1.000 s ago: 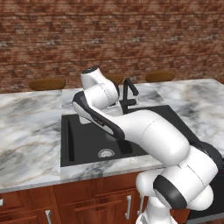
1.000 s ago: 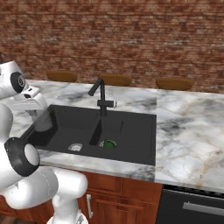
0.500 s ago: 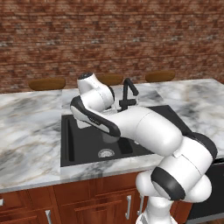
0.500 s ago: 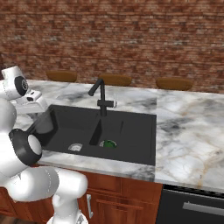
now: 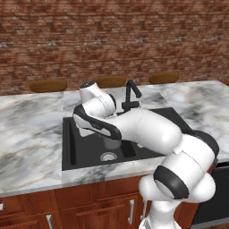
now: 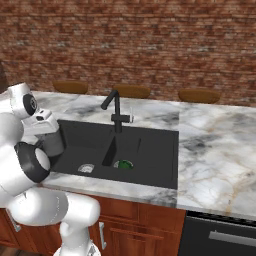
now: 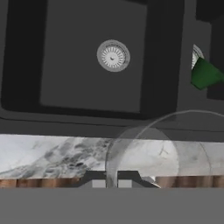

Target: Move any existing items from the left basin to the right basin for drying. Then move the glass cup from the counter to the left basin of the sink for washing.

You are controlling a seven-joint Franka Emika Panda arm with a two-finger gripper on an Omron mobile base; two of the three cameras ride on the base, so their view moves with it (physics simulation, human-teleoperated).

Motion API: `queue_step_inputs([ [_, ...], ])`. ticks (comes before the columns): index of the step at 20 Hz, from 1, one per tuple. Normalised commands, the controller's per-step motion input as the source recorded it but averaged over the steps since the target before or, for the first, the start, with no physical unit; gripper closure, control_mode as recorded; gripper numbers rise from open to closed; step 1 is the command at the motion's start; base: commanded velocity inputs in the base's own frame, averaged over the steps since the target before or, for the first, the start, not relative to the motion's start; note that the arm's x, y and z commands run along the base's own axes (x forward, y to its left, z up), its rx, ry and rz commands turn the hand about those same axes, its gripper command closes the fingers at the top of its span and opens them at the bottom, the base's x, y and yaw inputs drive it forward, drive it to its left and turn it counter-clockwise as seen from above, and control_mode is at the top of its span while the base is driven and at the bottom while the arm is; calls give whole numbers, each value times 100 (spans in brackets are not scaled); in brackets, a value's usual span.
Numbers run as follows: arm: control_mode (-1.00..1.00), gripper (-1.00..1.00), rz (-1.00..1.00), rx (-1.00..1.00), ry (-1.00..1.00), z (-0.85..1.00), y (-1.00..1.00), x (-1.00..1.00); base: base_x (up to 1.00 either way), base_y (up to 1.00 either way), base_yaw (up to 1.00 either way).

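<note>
The glass cup (image 7: pixel 159 151) is pinched by its rim in the closed gripper (image 7: pixel 111 179), hanging above the front edge of the left basin (image 7: pixel 74 78). It looks light, slippery and fragile, so the rim hold needs gentle lowering.

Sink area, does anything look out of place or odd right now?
Nothing looks spilled or damaged. The green item lies in the right basin by its drain, the left basin holds nothing, and the glass cup is held in the gripper, jaws closed on its rim, above the front edge of the sink.
</note>
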Motion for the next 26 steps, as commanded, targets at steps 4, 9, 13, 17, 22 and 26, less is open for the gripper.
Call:
queue_step_inputs([
  [4,-100,100,9,0,4,-32,0,16,0,0,0],
  [9,-100,100,10,0,4,-33,0,16,0,0,0],
  [13,-100,100,10,0,5,-34,0,19,0,0,0],
  [17,-100,100,11,0,5,-36,0,20,0,0,0],
  [22,-100,100,10,0,6,-35,1,23,0,0,0],
  [26,-100,100,10,0,7,-36,6,29,0,0,0],
])
